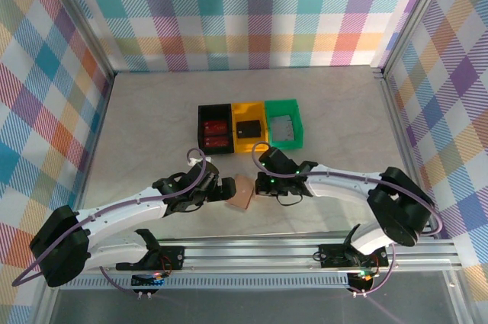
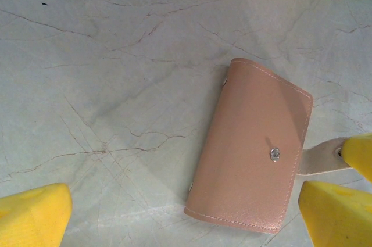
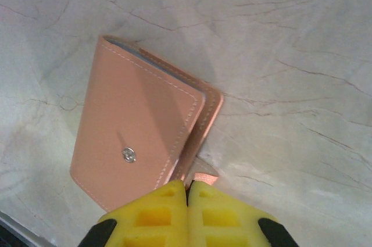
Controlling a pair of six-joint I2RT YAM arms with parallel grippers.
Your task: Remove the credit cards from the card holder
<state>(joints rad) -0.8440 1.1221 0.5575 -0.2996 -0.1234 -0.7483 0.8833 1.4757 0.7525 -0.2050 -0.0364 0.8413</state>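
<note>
The card holder (image 1: 242,193) is a tan leather wallet lying folded shut on the table between my two grippers. Its snap stud (image 2: 274,154) faces up. My right gripper (image 3: 189,186) is shut on the holder's snap tab (image 3: 204,177), which sticks out from the open edge. The same tab (image 2: 318,161) runs off to the right in the left wrist view. My left gripper (image 2: 186,212) is open and hovers over the holder's near end, with one finger (image 2: 35,215) on bare table and the other (image 2: 337,212) beside the tab. The credit cards are hidden.
Three small bins stand in a row behind the holder. The black bin (image 1: 202,135) holds red items, the yellow bin (image 1: 248,110) a flat black thing and the green bin (image 1: 296,127) a flat grey thing. Plaid walls enclose the pale marble table (image 1: 152,126).
</note>
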